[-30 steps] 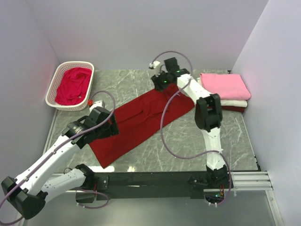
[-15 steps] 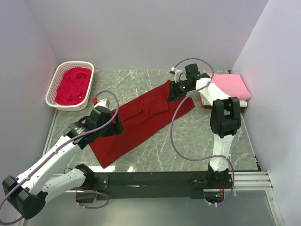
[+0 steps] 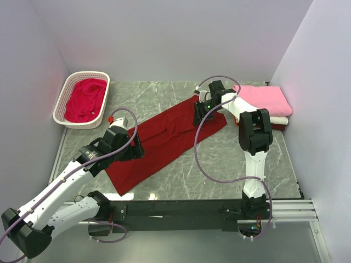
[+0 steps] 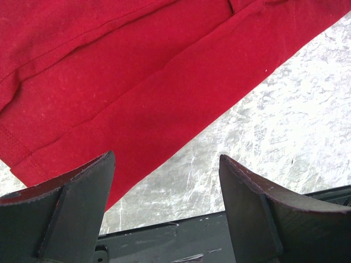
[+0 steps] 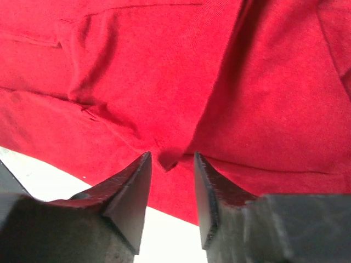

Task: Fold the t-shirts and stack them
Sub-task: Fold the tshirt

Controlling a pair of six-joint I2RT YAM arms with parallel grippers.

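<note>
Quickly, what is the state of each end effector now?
Left end effector: open, holding nothing.
Right end effector: partly open around a dark red t-shirt fold; no grip seen.

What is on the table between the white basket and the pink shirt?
Mostly bare marble table, then the far end of the dark red t-shirt, with the right pincer over it. The top view shows it.

Left claw [image 4: 164,186] gapes wide; right claw [image 5: 171,159] stands only narrowly parted.
</note>
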